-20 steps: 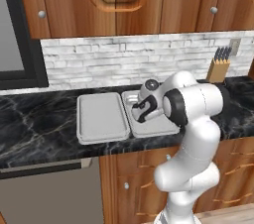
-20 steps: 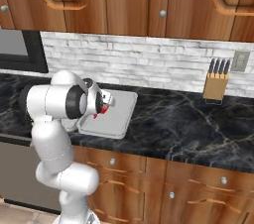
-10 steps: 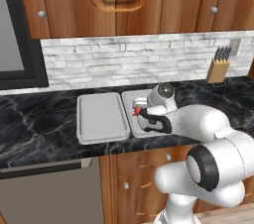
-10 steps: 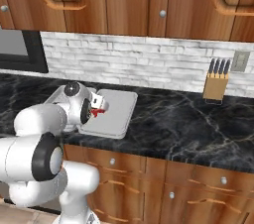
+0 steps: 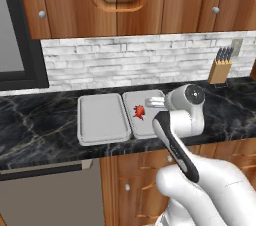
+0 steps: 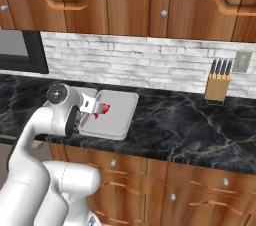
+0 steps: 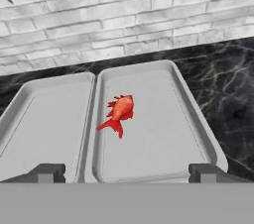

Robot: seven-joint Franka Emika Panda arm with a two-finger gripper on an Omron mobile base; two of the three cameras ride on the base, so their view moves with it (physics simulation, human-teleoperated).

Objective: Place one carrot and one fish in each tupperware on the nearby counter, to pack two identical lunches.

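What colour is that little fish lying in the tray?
The fish is bright red, clearest in the hand view.

My arm (image 5: 200, 190) is glossy white, built of thick rounded segments that swell into bulbous shells at the joints. A dark, nearly black band runs along the seam of one link (image 5: 175, 145), and another dark ring circles a joint on the far side of the same arm (image 6: 75, 118). The round white wrist cap carries a dark grey disc with a lighter centre, like a flat button (image 5: 194, 93). My wrist ends in a pale silver-grey hand piece (image 5: 155, 102). My gripper (image 7: 127, 173) has two small dark grey, blocky, square-edged fingertips (image 7: 47, 172).
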